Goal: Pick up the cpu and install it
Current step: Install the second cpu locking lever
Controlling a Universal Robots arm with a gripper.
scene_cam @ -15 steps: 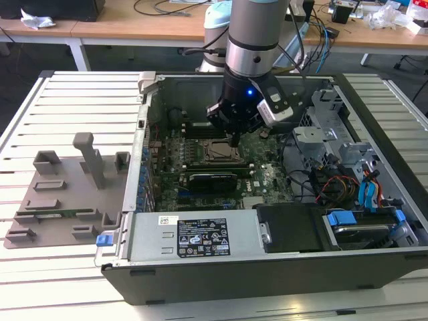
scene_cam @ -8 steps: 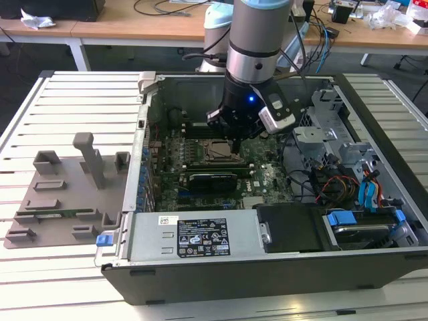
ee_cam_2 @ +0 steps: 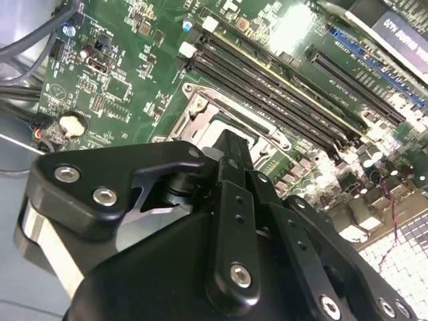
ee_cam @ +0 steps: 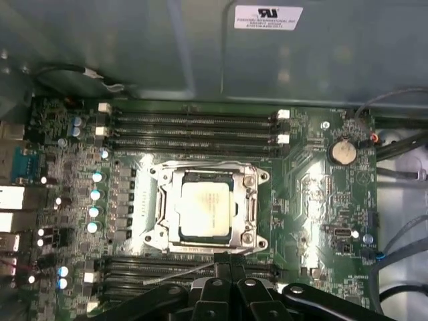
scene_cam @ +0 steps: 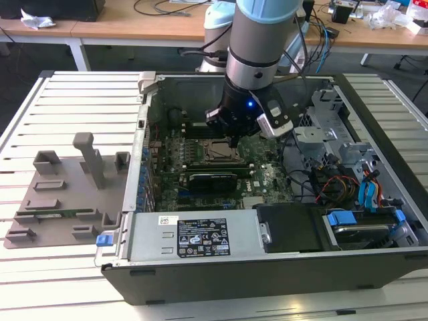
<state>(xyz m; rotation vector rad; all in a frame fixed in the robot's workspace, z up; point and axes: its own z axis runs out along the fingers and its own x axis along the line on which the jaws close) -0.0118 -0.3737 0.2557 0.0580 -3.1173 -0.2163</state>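
An open desktop computer case (scene_cam: 267, 267) lies on its side on a pale slatted surface (scene_cam: 73, 100); the robot arm (scene_cam: 257, 40) reaches down into it from above. In the exterior view the black end effector (scene_cam: 233, 139) hangs just above the green motherboard (scene_cam: 257, 170), close over the metal-framed socket (scene_cam: 217, 151); a small blue light glows on the wrist. In the first wrist view the cpu (ee_cam: 206, 210), a pale silvery square, sits inside the socket (ee_cam: 208, 207), framed on all sides by the metal bracket; the socket's lid is shut, and the chip's top shows through its window. Long dark memory slots (ee_cam: 194, 127) run along both sides of the socket; a round coin battery (ee_cam: 342, 151) lies further off on the board. The end effector (ee_cam: 226, 262) shows in that view with its black fingers pressed together and nothing between them, their tips beside the socket's edge, apart from the chip. In the second wrist view the end effector (ee_cam_2: 231, 144) points at the socket (ee_cam_2: 227, 124). On the exterior view's left a grey plastic tray (scene_cam: 63, 194) rests on the surface beside the case.
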